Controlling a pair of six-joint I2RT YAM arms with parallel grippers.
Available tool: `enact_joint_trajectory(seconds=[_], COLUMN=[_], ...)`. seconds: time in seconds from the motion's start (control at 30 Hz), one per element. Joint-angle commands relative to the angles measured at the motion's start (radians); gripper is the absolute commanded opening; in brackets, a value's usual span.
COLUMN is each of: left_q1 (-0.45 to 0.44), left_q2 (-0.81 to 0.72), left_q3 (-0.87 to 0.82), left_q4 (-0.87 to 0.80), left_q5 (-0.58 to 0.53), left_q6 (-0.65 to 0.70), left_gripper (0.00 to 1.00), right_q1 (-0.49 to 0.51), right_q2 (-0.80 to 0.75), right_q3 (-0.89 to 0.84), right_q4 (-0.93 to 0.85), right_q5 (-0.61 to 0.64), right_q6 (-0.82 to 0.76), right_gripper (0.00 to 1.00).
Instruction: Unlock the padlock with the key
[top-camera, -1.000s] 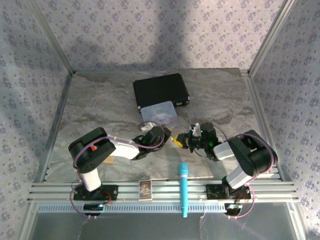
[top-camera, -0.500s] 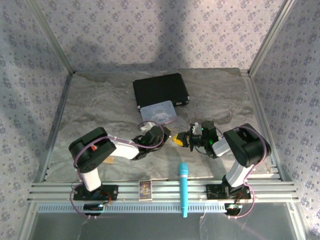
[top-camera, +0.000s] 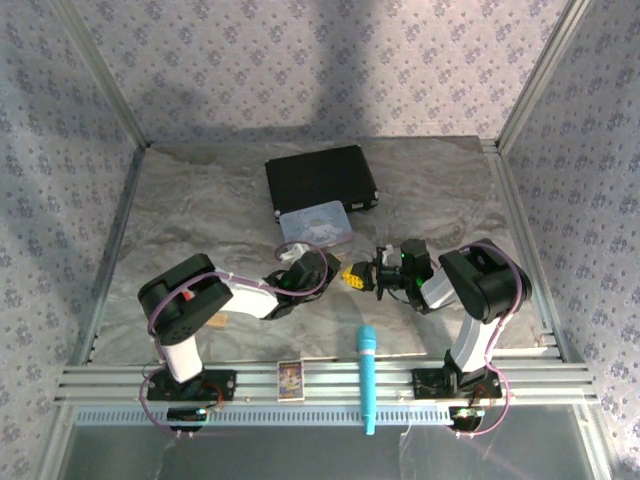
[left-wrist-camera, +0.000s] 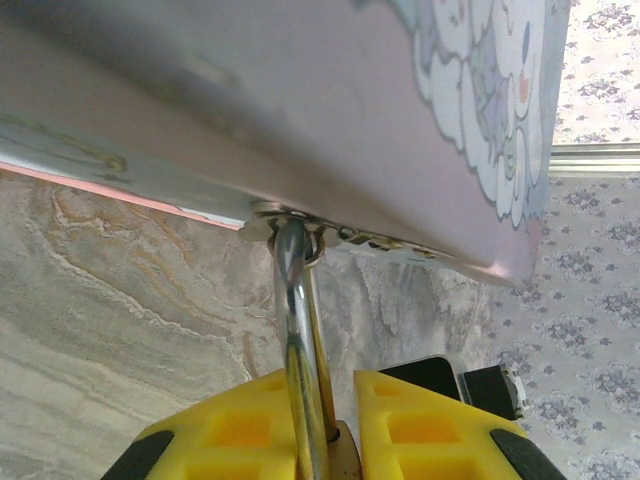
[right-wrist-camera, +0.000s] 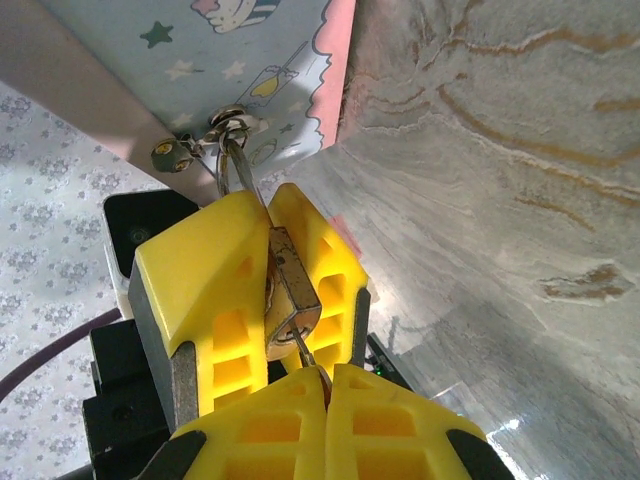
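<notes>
The small brass padlock (right-wrist-camera: 290, 290) hangs by its silver shackle (left-wrist-camera: 297, 320) from the hasp (right-wrist-camera: 228, 130) of the pastel cartoon tin (top-camera: 318, 228). My left gripper (left-wrist-camera: 322, 390) is shut on the padlock, its yellow fingers (right-wrist-camera: 195, 290) clamping the brass body on both sides. My right gripper (right-wrist-camera: 328, 375) is shut on the key (right-wrist-camera: 306, 350), whose thin blade sits in the keyhole at the padlock's bottom face. In the top view the left gripper (top-camera: 340, 272) and the right gripper (top-camera: 368, 280) meet tip to tip just below the tin. The shackle looks closed.
A black case (top-camera: 320, 180) lies behind the tin. A turquoise microphone-like stick (top-camera: 367, 375) rests across the front rail, near a small printed card (top-camera: 290, 378). The enclosure walls stand close on both sides of the marbled table (top-camera: 200, 210).
The right arm's elbow has swung left and its wrist has turned, nudging the right gripper slightly toward the left one. The left arm has held still with the padlock.
</notes>
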Motion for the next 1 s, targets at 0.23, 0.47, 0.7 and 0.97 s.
enact_joint_trajectory(seconds=[0.23,0.47,0.7,0.97], left_q1=[-0.021,-0.024,-0.029,-0.026], left_q2=[-0.008,0.013,0.026,0.026], left_q3=[0.021,0.027,0.044,0.051], left_q4=[0.075,0.096,0.057,0.020], left_q5=[0.124,0.152,0.171,0.182], left_q6=[-0.045,-0.068,-0.079,-0.086], left_gripper=[0.00,0.00,0.00,0.00], right_q1=[-0.035,0.000,0.030,0.073], right_q2=[0.032,0.018,-0.031,-0.192], right_q3=[0.066,0.091,0.100,0.144], right_q4=[-0.011,-0.033,-0.119,-0.465], right_q5=[0.041,0.099,0.173,0.271], right_q6=[-0.039,-0.061,-0.127,-0.322], right_gripper=[0.00,0.00,0.00,0.00])
